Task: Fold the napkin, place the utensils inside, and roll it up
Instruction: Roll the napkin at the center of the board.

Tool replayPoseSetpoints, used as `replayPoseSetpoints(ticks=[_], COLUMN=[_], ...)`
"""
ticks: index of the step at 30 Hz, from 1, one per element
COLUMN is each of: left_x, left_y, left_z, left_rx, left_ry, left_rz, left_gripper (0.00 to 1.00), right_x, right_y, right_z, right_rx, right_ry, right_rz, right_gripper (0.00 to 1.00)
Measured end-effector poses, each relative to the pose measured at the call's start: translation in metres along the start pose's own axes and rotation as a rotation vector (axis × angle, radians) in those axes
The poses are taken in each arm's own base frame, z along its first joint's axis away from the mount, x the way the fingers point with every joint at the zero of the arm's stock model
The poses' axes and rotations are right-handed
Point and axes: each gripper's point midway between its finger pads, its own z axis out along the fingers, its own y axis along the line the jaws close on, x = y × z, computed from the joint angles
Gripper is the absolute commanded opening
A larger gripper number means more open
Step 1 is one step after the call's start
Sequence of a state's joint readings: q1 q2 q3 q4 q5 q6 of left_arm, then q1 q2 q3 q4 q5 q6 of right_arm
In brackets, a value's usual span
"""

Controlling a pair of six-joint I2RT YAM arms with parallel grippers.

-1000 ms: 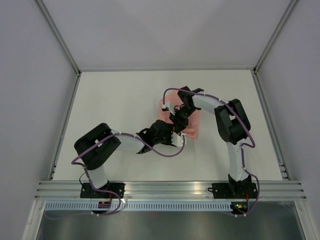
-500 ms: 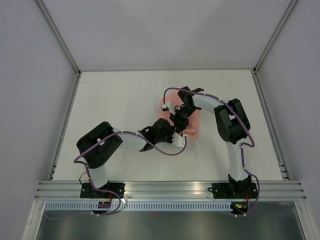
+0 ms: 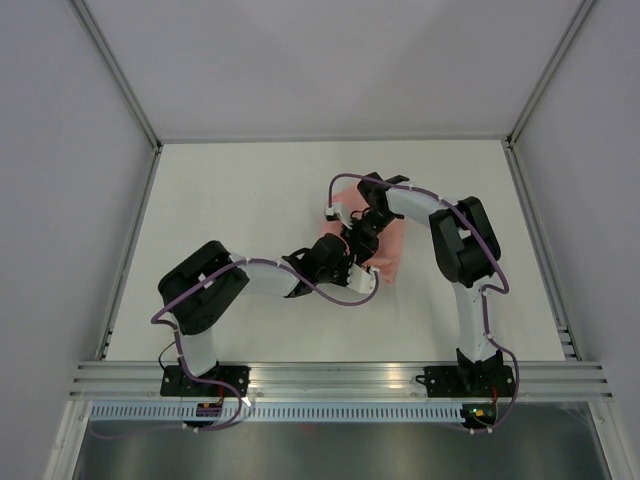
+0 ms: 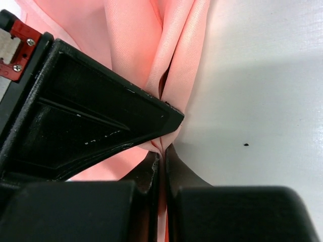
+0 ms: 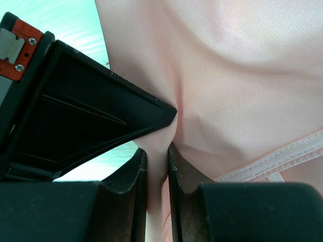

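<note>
The salmon-pink napkin (image 3: 390, 245) lies bunched at the middle right of the white table, mostly under the two wrists. My left gripper (image 3: 352, 264) is at its near edge and is shut on a thin pinched fold of the napkin (image 4: 136, 45), with the cloth running up between the two fingertips (image 4: 162, 149). My right gripper (image 3: 362, 232) sits just beyond it, shut on a thicker gathered pleat of the napkin (image 5: 242, 75), whose stitched hem (image 5: 282, 156) shows at the right. The utensils are hidden in every view.
The white table (image 3: 240, 200) is walled by pale panels with metal corner posts. An aluminium rail (image 3: 340, 380) carrying both arm bases runs along the near edge. A small dark speck (image 4: 246, 145) lies on the table beside the napkin.
My left gripper has gone from open to shut, pinching the napkin's near edge, and has come down slightly. The right gripper has kept its hold and place.
</note>
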State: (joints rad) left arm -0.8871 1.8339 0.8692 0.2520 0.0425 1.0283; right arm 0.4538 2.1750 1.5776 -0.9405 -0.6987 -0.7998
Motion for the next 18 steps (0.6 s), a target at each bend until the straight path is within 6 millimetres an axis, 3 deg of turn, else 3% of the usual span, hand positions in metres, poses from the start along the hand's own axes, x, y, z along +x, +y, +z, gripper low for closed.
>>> replayPoseSetpoints(ticks=[3,6,7,10,18], left_x=[-0.001,-0.003,-0.003,-0.004,-0.011], left_y=[0.001,0.001,0.000,-0.001,-0.007], left_z=[0.000,0.000,0.000,0.000,-0.005], left_rx=[0.027,0.055,0.067,0.100,0.164], left_ry=[0.010,0.021,0.027,0.045,0.060], left_rz=[-0.010,-0.032,-0.044,-0.081,-0.177], left_gripper=[0.02,0.02,0.02,0.02,0.02], right_x=[0.001,0.001,0.001,0.002,0.009], right_y=[0.000,0.000,-0.001,0.001,-0.001], right_z=[0.000,-0.001,-0.001,-0.003,-0.017], right_rx=[-0.002,-0.002,-0.001,-0.002,0.043], right_ry=[-0.001,-0.002,-0.003,-0.010,-0.030], right_rz=[0.006,0.008,0.010,0.023,0.063], right_gripper=[0.12,0.22,0.30,0.44,0.57])
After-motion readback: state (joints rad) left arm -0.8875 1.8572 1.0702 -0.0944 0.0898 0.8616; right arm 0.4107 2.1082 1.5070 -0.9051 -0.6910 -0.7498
